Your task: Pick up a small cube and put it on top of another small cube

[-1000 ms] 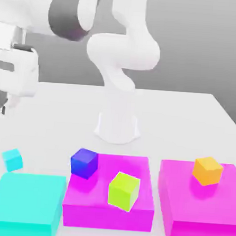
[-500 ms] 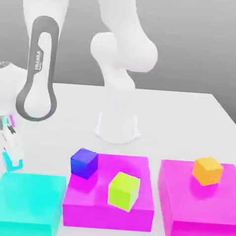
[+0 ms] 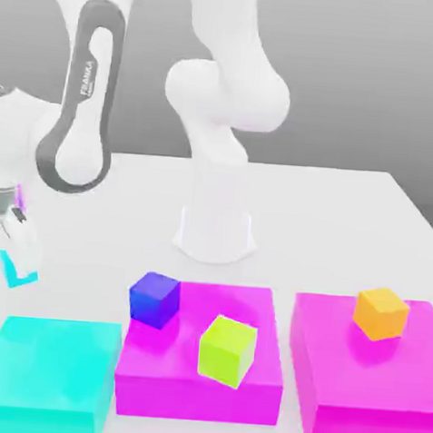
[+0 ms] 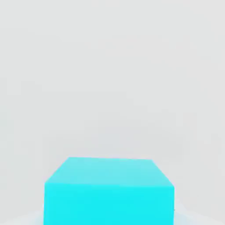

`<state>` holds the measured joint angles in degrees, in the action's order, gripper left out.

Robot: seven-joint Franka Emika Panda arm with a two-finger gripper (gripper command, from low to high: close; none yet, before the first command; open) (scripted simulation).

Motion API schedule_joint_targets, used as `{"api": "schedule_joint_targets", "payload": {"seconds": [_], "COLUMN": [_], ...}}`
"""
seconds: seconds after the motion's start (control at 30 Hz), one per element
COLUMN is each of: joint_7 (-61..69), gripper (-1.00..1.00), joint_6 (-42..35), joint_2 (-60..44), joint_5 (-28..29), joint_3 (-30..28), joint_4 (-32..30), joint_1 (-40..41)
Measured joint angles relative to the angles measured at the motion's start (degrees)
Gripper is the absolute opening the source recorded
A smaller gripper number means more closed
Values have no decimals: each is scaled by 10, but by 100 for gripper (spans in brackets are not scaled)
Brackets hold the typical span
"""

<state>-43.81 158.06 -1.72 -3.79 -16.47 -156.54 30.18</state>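
Note:
At the exterior view's left, my gripper (image 3: 18,263) hangs just above the table, shut on the small cube (image 3: 10,273), a tiny cyan cube that peeks out between the white fingers (image 3: 27,248). The cube hangs a little above the back edge of the large flat cyan block (image 3: 45,372). In the hand view the small cube (image 4: 109,191) sits close up, with white table beyond it. A blue cube (image 3: 154,299) and a lime cube (image 3: 227,350) rest on the middle magenta block (image 3: 250,304). An orange cube (image 3: 381,313) sits on the right magenta block (image 3: 329,355).
The arm's white base (image 3: 216,229) stands at the table's middle, behind the blocks. The three flat blocks line the front edge side by side. White table (image 3: 347,229) stretches behind the magenta blocks on the exterior view's right.
The gripper came down over the small cyan cube, closed on it, and has now risen slightly with the cube in it. The other cubes have not moved.

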Motion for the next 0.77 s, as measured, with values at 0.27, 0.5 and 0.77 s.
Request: {"api": "schedule_joint_targets", "payload": {"seconds": [0.27, 0.5, 0.77], "joint_7": [-129, -194, -197], "gripper": [-100, -100, 100], "joint_6": [-126, -190, -86], "joint_2": [168, 265, 184], "joint_5": [40, 27, 27], "joint_3": [92, 174, 181], "joint_4": [-39, -72, -96], "joint_1": [-86, -148, -149]}}
